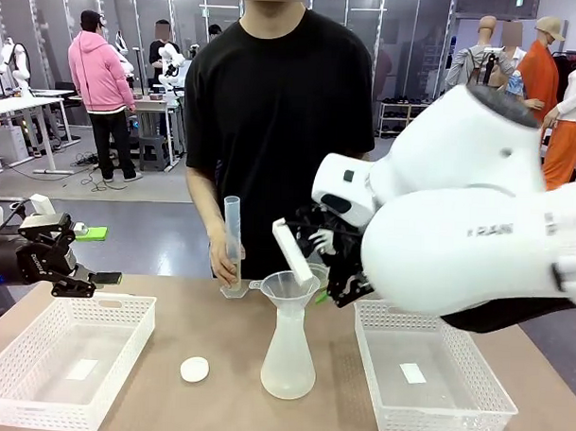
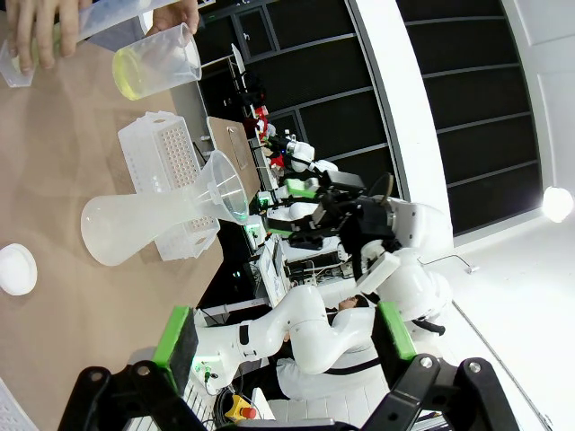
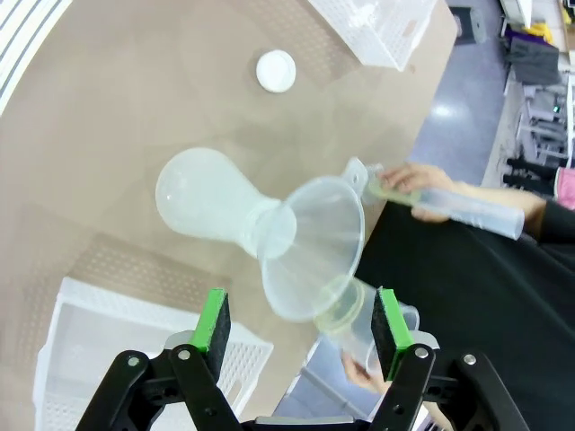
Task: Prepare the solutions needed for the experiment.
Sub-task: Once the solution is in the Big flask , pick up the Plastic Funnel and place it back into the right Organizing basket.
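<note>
Front view, step: I judge you're drawing back from the funnel [image 1: 290, 284] seated in the flask [image 1: 288, 353] at centre frame.
Front view, right fingers: the right gripper [image 1: 341, 279] hangs just right of the funnel, largely hidden by its own arm. You cannot tell its opening from here.
Front view, left fingers: the left gripper [image 1: 89, 280] sits at the left edge above the left basket [image 1: 36, 377], well apart from the flask.
Front view, person: a person's hand [image 1: 225, 261] holds a measuring cylinder [image 1: 233, 223] upright, just behind and left of the funnel.
Front view, room: the white cap [image 1: 195, 368] lies between the left basket and the flask, and the right basket [image 1: 470, 411] stands near the flask at lower right. That leaves you only a narrow strip of bare tabletop [image 1: 218, 317].
Left wrist view, fingers: spread wide with nothing between them.
Left wrist view, solutions: the pale yellow solutions [image 2: 133, 76] sit in a beaker [image 2: 166, 58] at upper left. The person's other hand [image 2: 184, 13] holds the beaker, apart from the funnel mouth.
Right wrist view, fingers: the green pads [image 3: 214, 319] stand well apart and clamp nothing. The beaker shows in the gap at lower centre, but a person's fingers have it.
Right wrist view, solutions: there is yellow in the beaker just under the funnel's lower rim. A faint yellow tint also shows at the cylinder's foot, right of centre.
Right wrist view, edges: the funnel overhangs the narrow flask neck and likely tips at a nudge. Draw your fingers back away from its rim, toward the frame's bottom, where the way looks open.
</note>
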`<control>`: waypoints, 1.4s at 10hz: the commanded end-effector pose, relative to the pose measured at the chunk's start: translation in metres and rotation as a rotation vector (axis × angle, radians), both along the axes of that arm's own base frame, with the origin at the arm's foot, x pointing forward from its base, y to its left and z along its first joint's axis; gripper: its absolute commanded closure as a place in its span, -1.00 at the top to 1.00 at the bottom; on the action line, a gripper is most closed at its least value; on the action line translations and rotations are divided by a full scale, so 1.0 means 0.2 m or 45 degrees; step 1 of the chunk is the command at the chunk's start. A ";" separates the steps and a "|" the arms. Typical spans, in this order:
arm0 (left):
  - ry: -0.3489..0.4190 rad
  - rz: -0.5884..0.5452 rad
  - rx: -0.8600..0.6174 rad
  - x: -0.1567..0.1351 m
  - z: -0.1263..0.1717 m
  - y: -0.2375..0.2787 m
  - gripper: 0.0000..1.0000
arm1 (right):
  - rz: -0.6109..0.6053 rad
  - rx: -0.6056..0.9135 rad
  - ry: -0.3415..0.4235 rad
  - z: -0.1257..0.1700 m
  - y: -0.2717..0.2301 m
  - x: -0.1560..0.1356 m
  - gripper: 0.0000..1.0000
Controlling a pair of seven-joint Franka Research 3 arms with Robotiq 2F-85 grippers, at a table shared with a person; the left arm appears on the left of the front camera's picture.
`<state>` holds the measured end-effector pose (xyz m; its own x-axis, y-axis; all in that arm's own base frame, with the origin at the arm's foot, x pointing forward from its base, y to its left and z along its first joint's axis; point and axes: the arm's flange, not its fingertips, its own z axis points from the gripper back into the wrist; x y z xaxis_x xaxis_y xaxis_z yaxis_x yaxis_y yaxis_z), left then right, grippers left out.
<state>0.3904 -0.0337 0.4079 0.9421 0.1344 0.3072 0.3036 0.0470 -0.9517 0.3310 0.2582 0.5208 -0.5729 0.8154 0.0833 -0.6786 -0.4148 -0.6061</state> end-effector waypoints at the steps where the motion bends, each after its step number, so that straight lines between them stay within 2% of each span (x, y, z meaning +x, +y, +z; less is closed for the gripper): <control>1: 0.002 -0.014 -0.009 -0.01 0.01 0.00 1.00 | -0.162 -0.015 0.089 0.19 -0.09 -0.04 0.59; 4: 0.002 -0.014 -0.009 -0.01 0.01 0.00 1.00 | -0.531 0.085 0.443 0.33 -0.39 0.03 0.59; 5: 0.002 -0.014 -0.009 -0.01 0.01 0.00 1.00 | -0.628 0.129 0.533 0.34 -0.47 0.04 0.59; 6: 0.002 -0.014 -0.009 -0.01 0.01 0.00 1.00 | -0.662 0.111 0.587 0.33 -0.53 0.03 0.59; 7: 0.002 -0.014 -0.009 -0.01 0.01 0.00 1.00 | -0.594 0.085 0.612 0.32 -0.55 -0.01 0.59; 8: 0.002 -0.014 -0.009 -0.01 0.01 0.00 1.00 | -0.591 0.051 0.520 0.31 -0.54 0.05 0.59; 11: 0.002 -0.014 -0.009 -0.01 0.01 0.00 1.00 | -0.591 0.051 0.520 0.31 -0.54 0.05 0.59; 12: 0.002 -0.014 -0.009 -0.01 0.01 0.00 1.00 | -0.597 0.055 0.556 0.32 -0.55 0.03 0.59; 13: 0.002 -0.014 -0.009 -0.01 0.01 0.00 1.00 | -0.848 0.188 0.744 0.26 -0.55 0.12 0.59; 14: 0.002 -0.014 -0.009 -0.01 0.01 0.00 1.00 | -1.004 0.333 0.908 0.18 -0.61 0.19 0.59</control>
<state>0.3903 -0.0336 0.4080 0.9420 0.1345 0.3074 0.3038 0.0473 -0.9516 0.3520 0.1398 0.5665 0.1448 0.9329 0.3298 -0.9753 0.1907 -0.1111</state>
